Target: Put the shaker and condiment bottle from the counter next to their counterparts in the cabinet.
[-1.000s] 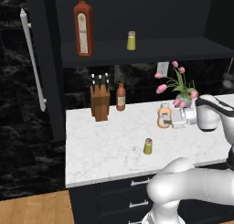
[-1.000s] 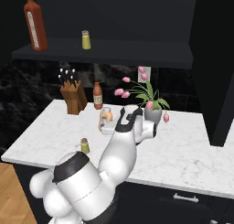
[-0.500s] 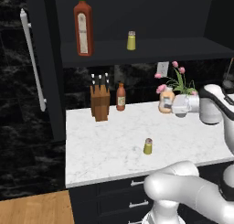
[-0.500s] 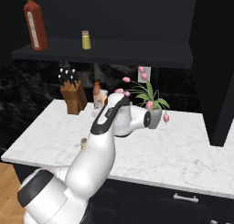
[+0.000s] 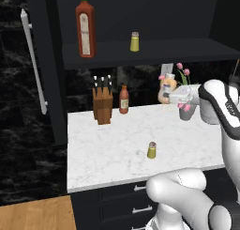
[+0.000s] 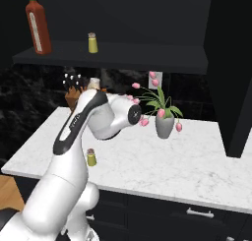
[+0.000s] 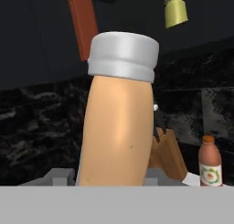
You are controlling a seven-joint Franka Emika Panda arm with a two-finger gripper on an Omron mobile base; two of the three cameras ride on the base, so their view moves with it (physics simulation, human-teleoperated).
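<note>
Tool (image 5: pixel 169 96) is clamped on the peach bottle (image 5: pixel 165 90), which hangs in the air above the worktop (image 5: pixel 112 144), just left of the flower pot (image 5: pixel 185 112) and below the cabinet shelf (image 5: pixel 140 51). In the hand view the bottle (image 7: pixel 118 122) sits between the tips, grey cap up, leaning a bit.

Step in hand, I judge: carry bottle up to the shelf. To do it well:
- Lift more first, so the bottle base clears the shelf's front edge before moving in.
- Aim for the gap right of the tall red bottle (image 5: pixel 85 29), w/o knocking it or the yellow shaker (image 5: pixel 134 41) on the shelf.
- Straighten the bottle before setting down; let go only once it rests flat.
- Swing wide of the flowers and the knife block (image 5: pixel 102 105).

Small green shaker (image 5: pixel 152 150) stands on the worktop, well in front of the knife block, not yet moved.
</note>
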